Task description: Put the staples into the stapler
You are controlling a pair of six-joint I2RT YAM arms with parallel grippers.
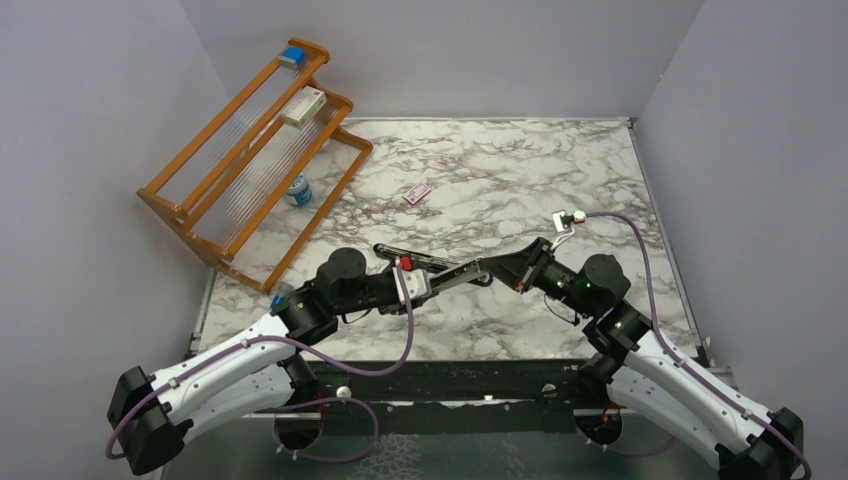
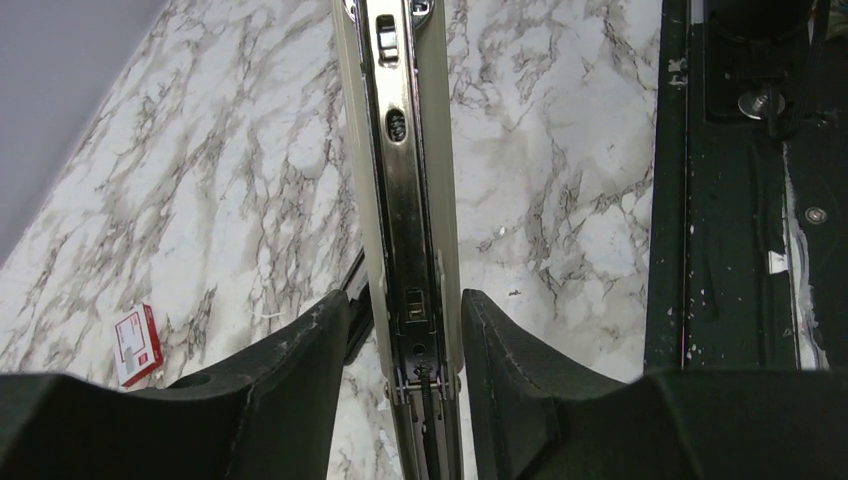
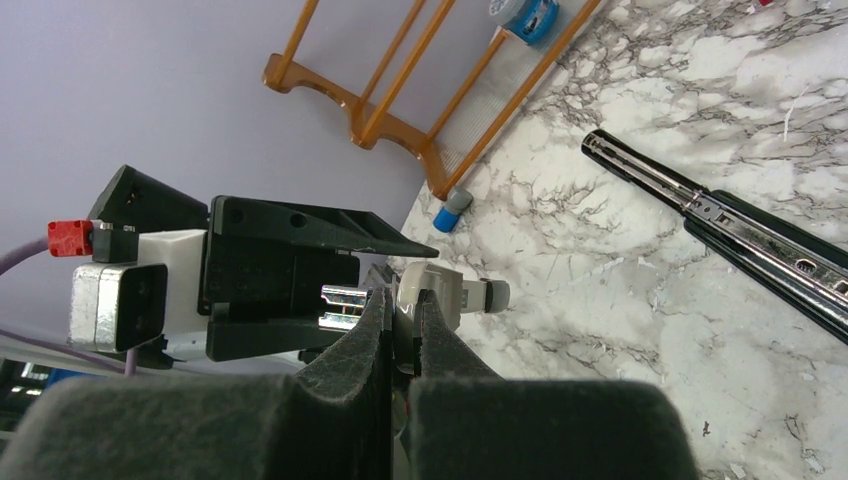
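Note:
The stapler is opened wide. A second, black stapler with a silver rail (image 3: pixel 740 235) lies on the marble, and the pale stapler is held up between my two grippers. My right gripper (image 3: pixel 402 295) is shut on the cream end of that pale stapler. My left gripper (image 2: pixel 405 300) straddles its shiny rail (image 2: pixel 400 180). The right finger (image 2: pixel 510 370) touches it and a small gap shows beside the left finger (image 2: pixel 300 370). The staples show only as their small red-and-white packet (image 1: pixel 417 194), lying flat farther back, apart from both grippers.
A wooden rack (image 1: pixel 200 215) stands at the back left with a white-and-red box (image 1: pixel 303 106), a blue block (image 1: pixel 291 57) and a blue-and-white roll (image 1: pixel 298 190). A small blue piece (image 3: pixel 452 210) lies by the rack's foot. A black rail (image 2: pixel 740 200) runs along the near table edge.

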